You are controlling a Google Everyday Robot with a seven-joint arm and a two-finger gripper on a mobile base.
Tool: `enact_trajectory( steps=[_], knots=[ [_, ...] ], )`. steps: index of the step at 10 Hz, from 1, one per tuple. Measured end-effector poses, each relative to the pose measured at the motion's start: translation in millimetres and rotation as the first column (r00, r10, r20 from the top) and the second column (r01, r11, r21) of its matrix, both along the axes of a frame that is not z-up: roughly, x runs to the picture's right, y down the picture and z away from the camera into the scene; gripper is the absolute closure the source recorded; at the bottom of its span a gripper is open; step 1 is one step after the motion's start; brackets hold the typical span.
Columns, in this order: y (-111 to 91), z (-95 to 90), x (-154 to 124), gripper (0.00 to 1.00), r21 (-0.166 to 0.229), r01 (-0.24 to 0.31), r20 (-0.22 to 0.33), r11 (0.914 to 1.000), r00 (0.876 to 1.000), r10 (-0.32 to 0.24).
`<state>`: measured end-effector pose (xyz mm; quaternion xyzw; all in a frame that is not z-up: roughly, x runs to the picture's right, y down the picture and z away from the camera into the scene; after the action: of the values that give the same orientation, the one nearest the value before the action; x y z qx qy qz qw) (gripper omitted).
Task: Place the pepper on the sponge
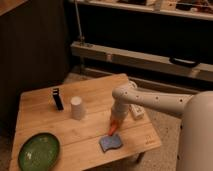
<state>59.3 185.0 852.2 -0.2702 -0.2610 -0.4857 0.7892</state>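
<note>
Camera view: the pincer (117,121) is set at the pepper (113,130), near the sponge (111,142); its grip cannot be told. A white cup (76,107) is stood upright.

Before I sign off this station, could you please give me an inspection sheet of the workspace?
Surface: wooden table.
Job's things: orange pepper tilted just behind blue sponge, not on it.
Clutter: green plate, white cup, dark block, white box.
Grippers: end effector at pepper's upper end.
Cables: nothing seen.
Surroundings: metal shelf rail, speckled floor.
</note>
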Motion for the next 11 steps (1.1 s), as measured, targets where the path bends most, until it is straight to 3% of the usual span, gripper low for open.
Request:
enact_trajectory(
  steps=[3, 4, 7, 9, 11],
  knots=[
    [-28, -30.2, -11, 0.73, 0.056, 0.008, 0.048, 0.9984, 0.999, -0.01],
    [-44, -47.9, -17, 0.73, 0.078, 0.02, 0.07, 0.9968, 0.997, -0.025],
    [-65, -86.2, -35, 0.73, 0.095, 0.065, 0.112, 0.9934, 0.991, -0.076],
    [-54, -99.0, -38, 0.74, 0.083, 0.094, 0.122, 0.9921, 0.987, -0.104],
    [-24, -103.4, -37, 0.89, 0.058, 0.11, 0.131, 0.9923, 0.985, -0.116]
  ],
)
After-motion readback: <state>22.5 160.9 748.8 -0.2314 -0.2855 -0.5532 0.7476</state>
